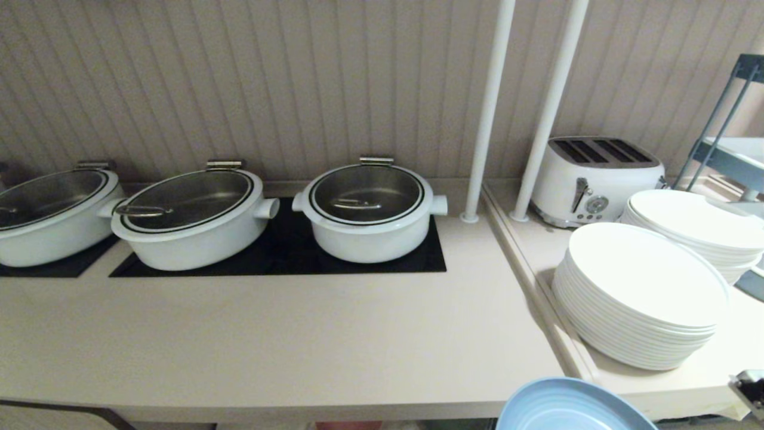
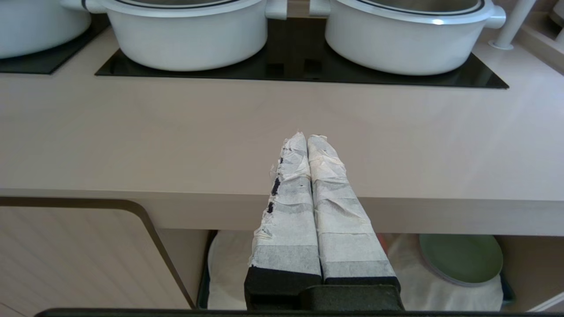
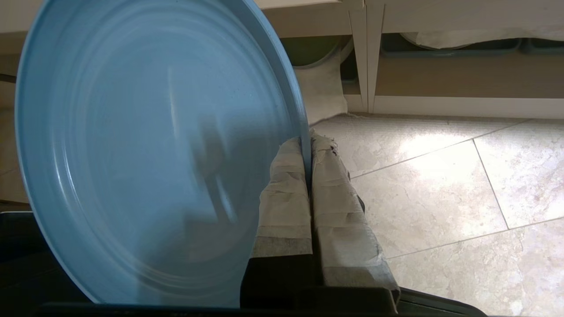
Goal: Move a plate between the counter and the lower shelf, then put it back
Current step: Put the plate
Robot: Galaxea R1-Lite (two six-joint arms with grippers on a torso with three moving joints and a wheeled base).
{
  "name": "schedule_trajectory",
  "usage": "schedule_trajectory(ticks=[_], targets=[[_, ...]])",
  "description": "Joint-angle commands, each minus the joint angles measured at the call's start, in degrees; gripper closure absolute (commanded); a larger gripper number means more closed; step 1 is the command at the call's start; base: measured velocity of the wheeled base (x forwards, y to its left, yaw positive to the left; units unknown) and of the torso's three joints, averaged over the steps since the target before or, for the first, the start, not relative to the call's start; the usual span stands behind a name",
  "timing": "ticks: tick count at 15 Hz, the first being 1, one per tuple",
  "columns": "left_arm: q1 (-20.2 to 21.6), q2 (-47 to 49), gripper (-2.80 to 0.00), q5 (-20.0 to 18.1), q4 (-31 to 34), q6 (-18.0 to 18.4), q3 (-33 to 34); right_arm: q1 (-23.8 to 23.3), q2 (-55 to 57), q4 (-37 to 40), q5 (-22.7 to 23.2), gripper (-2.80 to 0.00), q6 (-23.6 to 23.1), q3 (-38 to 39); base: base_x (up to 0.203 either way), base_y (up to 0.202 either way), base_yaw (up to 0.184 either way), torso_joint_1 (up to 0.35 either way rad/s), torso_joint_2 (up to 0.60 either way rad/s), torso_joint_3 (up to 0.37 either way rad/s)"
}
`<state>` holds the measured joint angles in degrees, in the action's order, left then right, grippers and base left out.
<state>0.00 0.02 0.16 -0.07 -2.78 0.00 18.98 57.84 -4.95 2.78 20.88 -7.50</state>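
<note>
Two taped fingers (image 3: 286, 185) of the right gripper (image 3: 308, 143) are pinched on the rim of the plate (image 3: 150, 145), one on each face of its edge. The plate is round, so it has no long axis; it is held by one edge, off any surface, its hollow face open to the right wrist camera. From the head view only an arc of it (image 1: 567, 409) shows, cut off by the picture's lower edge, in front of the counter (image 1: 286, 334) and overlapping its front lip. Behind the plate in the wrist view lie the tiled floor (image 3: 440, 189) and part of the lower shelf (image 3: 324, 94) with its white cloth; most of that compartment is hidden by the plate. The left gripper (image 2: 307, 137) hangs before the counter edge with its fingers pressed together, holding nothing. Below it a green plate (image 2: 460, 257) lies on the shelf cloth, partly covered by the counter's overhang. Three white pots (image 1: 370, 209) stand on the black hob panels (image 1: 280, 254); the leftmost is cut off. Stacks of white plates (image 1: 641, 292) and a toaster (image 1: 594, 179) stand on the side top.
</note>
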Motion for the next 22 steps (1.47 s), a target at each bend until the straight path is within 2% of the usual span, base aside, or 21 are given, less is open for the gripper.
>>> schedule_trajectory(ticks=[1,15,22], targets=[[0.00,-0.02,0.00,0.02,-0.01,-0.03,0.00,0.00,0.08,-0.06,0.02,0.00,0.12,-0.06,0.000,0.000,0.000,0.000,0.00,0.000],[0.00,-0.02,0.00,0.02,-0.01,-0.03,0.00,0.00,1.41,0.82,-0.14,0.00,0.39,-2.52,0.000,0.000,0.000,0.000,0.00,0.000],[0.00,-0.02,0.00,0.02,-0.01,-0.03,0.00,-0.08,8.15,3.52,-0.05,0.00,0.74,-9.26,0.000,0.000,0.000,0.000,0.00,0.000]])
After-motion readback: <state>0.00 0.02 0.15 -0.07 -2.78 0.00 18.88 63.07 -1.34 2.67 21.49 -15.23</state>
